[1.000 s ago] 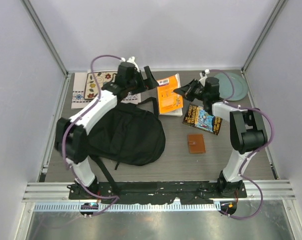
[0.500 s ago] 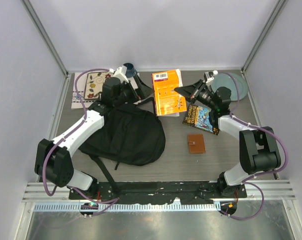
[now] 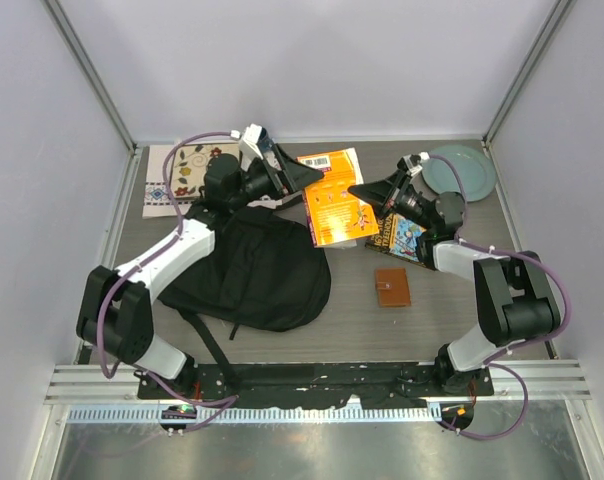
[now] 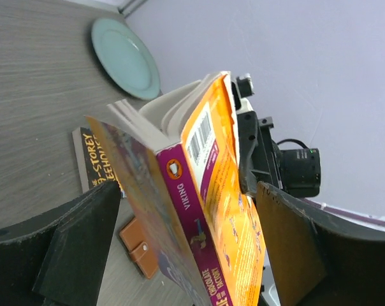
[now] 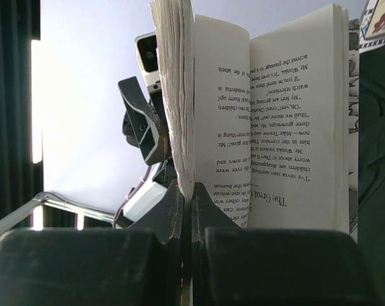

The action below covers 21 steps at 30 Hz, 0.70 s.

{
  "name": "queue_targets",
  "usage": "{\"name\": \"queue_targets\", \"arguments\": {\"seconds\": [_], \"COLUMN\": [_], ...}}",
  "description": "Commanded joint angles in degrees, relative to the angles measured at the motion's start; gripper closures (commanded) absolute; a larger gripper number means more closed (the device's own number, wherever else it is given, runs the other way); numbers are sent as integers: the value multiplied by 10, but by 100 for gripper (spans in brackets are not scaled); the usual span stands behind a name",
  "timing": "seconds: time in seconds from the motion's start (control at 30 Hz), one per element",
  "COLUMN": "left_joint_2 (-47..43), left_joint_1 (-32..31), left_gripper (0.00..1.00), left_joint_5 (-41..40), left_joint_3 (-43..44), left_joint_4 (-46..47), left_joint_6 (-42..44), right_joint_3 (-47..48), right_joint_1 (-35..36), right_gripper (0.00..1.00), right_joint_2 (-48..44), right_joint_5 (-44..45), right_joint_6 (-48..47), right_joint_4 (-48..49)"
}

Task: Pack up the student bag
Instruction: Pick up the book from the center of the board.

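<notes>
The student bag (image 3: 262, 270), a large black backpack, lies on the left half of the table. An orange paperback (image 3: 337, 205) is held up on edge to the right of the bag's top. My right gripper (image 3: 369, 189) is shut on the thin outer leaves of the book (image 5: 269, 127), and its fingertips (image 5: 180, 207) press together at the page edge. My left gripper (image 3: 300, 175) is open. Its fingers (image 4: 71, 248) stand wide on either side of the book's purple spine (image 4: 192, 223), with a gap on the left side.
A pale green plate (image 3: 462, 168) sits at the back right. A second colourful book (image 3: 402, 238) and a brown wallet (image 3: 392, 287) lie right of the bag. A patterned cloth-covered flat item (image 3: 187, 170) lies at the back left.
The left gripper rose and turned beside the orange book and now straddles it. The right gripper has tipped the book up and drawn it slightly forward.
</notes>
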Motion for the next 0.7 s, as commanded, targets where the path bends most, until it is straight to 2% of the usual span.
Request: {"name": "queue_targets", "arguments": {"seconds": [0.0, 0.1, 0.2, 0.23, 0.3, 0.33, 0.37, 0.43, 0.47, 0.5, 0.53, 0.57, 0.6, 0.63, 0.67], "left_joint_2": [23, 29, 40, 43, 48, 48, 47, 38, 32, 15, 4, -10, -23, -50, -63], "left_joint_1": [-1, -1, -1, -1, -1, -1, -1, -1, -1, -1, -1, -1, -1, -1, -1], "left_gripper": [11, 17, 34, 47, 62, 79, 87, 100, 100, 100, 100, 100, 100, 100, 100], "left_joint_5": [65, 80, 97, 104, 108, 105, 101, 87, 65, 54, 39, 0, -23, -48, -68], "left_joint_3": [22, 23, 32, 35, 36, 36, 35, 37, 37, 35, 31, 30, 30, 32, 30], "left_joint_4": [57, 65, 65, 65, 63, 60, 44, 15, -17, -33, -52, -96, -123, -149, -189], "left_joint_6": [-21, -28, -31, -34, -34, -34, -31, -10, 1, 22, 37, 50, 63, 92, 103], "right_joint_3": [10, 12, 15, 16, 17, 16, 13, 5, 0, -6, -18, -19, -15, 6, 22], "right_joint_1": [5, 5, 5, 5, 5, 5, 5, 4, 2, -1, -5, -6, -5, -3, 0], "right_gripper": [99, 99, 99, 99, 99, 99, 99, 77, 64, 49, 43, 33, 25, 22, 19], "right_joint_2": [19, 25, 27, 26, 23, 22, 20, 10, 5, -16, -30, -52, -76, -132, -158], "right_joint_5": [-23, -31, -38, -45, -51, -53, -53, -50, -39, -31, -19, -8, 31, 66, 108], "right_joint_6": [72, 70, 65, 61, 52, 44, 36, -1, -22, -47, -85, -175, -246, -315, -441], "right_joint_4": [207, 206, 203, 199, 181, 174, 168, 126, 100, 30, -19, -80, -250, -359, -462]}}
